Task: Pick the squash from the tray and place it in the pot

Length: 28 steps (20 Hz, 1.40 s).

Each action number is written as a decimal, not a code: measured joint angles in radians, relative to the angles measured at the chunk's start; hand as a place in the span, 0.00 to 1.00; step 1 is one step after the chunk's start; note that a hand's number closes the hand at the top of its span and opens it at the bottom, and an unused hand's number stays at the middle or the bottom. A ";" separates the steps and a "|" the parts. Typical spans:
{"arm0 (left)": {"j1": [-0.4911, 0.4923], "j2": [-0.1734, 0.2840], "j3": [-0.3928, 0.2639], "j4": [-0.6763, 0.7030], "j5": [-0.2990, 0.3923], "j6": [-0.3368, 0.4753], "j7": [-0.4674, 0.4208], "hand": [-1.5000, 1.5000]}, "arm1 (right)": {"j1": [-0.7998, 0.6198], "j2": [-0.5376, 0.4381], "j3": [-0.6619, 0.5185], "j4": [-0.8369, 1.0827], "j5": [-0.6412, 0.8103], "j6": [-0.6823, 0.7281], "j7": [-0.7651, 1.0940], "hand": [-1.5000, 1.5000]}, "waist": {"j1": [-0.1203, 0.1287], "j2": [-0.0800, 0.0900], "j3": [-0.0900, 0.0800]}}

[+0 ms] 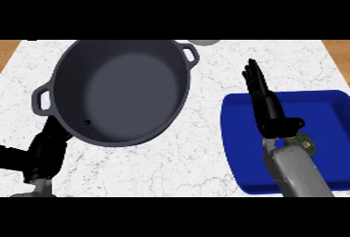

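The squash (303,143) lies in the blue tray (239,139), and only a small olive-green piece of it shows, just beside the right wrist, with the rest hidden under the arm. The right robot hand (266,104) hangs over the tray's left half with its fingers straight and close together, pointing away toward the bench's far edge. It holds nothing, and its fingertips reach past the tray's far rim. Whether the wrist touches the squash cannot be told.

The dark grey pot (68,69) stands to the left of the tray, apart from it, on the white marbled bench (205,152). It is empty, with 2 loop handles, 1 at the left and 1 at the upper right. The left robot hand (44,152) sits at the lower left, partly under the pot's near rim, and whether its fingers are straight or curled cannot be told.

The step in hand looks like the approach to the pick, with nothing grasped yet. The next move probably calls for drawing the right robot hand back and down until the fingers can curl round the squash, then lifting it clear of the tray wall and carrying it left over the pot's mouth.
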 measured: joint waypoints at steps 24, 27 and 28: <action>-0.061 0.044 -0.133 -0.176 -0.199 0.136 0.265 0.50 | 0.457 -0.756 -0.353 -0.214 0.117 0.424 -0.442 0.00 | -0.021 -0.030 -0.005; -0.073 0.042 -0.126 -0.169 -0.196 0.128 0.266 0.50 | 0.510 -0.842 -0.403 -0.262 0.142 0.464 -0.401 0.00 | -0.016 -0.028 -0.006; -0.067 0.039 -0.134 -0.184 -0.202 0.132 0.273 0.50 | 0.524 -0.865 -0.414 -0.282 0.146 0.480 -0.373 0.00 | -0.013 -0.029 -0.006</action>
